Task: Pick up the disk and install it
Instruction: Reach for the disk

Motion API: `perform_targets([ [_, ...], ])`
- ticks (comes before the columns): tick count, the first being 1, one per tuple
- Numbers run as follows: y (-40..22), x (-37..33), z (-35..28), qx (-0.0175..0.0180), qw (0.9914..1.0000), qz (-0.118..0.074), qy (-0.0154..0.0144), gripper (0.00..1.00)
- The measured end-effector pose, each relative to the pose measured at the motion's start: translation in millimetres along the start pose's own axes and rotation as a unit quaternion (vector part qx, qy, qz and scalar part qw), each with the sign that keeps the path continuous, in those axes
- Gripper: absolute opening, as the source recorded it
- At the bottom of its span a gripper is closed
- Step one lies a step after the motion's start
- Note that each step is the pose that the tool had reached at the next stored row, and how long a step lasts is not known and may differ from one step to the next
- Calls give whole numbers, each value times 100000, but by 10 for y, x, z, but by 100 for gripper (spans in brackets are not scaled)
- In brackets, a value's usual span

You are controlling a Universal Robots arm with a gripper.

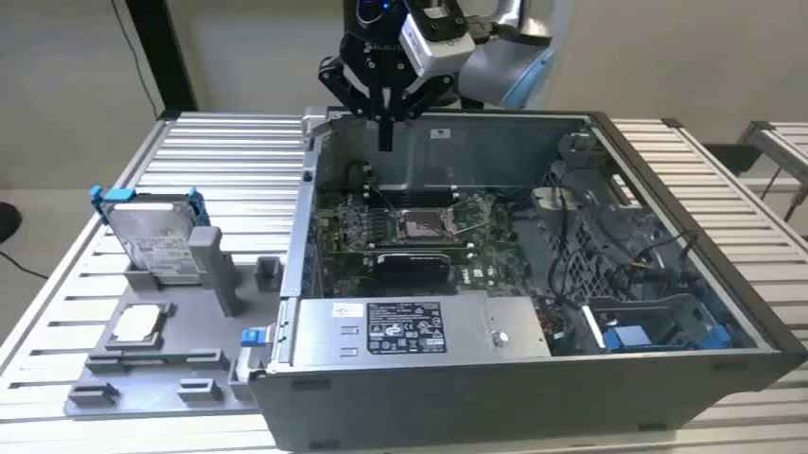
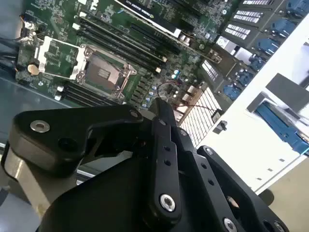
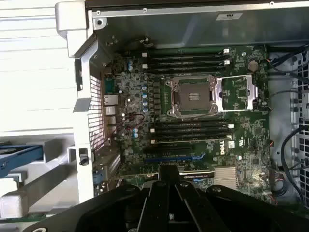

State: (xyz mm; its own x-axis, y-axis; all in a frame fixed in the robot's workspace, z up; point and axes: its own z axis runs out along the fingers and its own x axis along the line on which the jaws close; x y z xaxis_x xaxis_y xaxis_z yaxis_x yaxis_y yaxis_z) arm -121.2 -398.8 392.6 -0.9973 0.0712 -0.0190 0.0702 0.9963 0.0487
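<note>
Nearest, a silver box with a black label (image 1: 404, 326) sits at the front of an open computer case (image 1: 531, 378). On the exterior view's left, outside the case, the disk (image 1: 154, 241) stands upright in a grey fixture (image 1: 189, 340), blue bracket around it. Farther back, the black gripper (image 1: 385, 140) hangs over the motherboard (image 1: 417, 227), jaws pressed together, holding nothing.

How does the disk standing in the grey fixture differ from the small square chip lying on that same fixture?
The disk stands upright on its edge in a slot, while the chip lies flat. The disk is larger and rectangular; the chip is smaller and roughly square. The disk carries a blue bracket; the chip has none. Both are silvery and sit on the grey fixture outside the computer case.
</note>
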Motion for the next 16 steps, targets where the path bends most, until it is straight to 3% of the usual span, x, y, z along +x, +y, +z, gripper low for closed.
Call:
perform_targets([
  [16,0,5,0,-124,100000,5,7,0],
])
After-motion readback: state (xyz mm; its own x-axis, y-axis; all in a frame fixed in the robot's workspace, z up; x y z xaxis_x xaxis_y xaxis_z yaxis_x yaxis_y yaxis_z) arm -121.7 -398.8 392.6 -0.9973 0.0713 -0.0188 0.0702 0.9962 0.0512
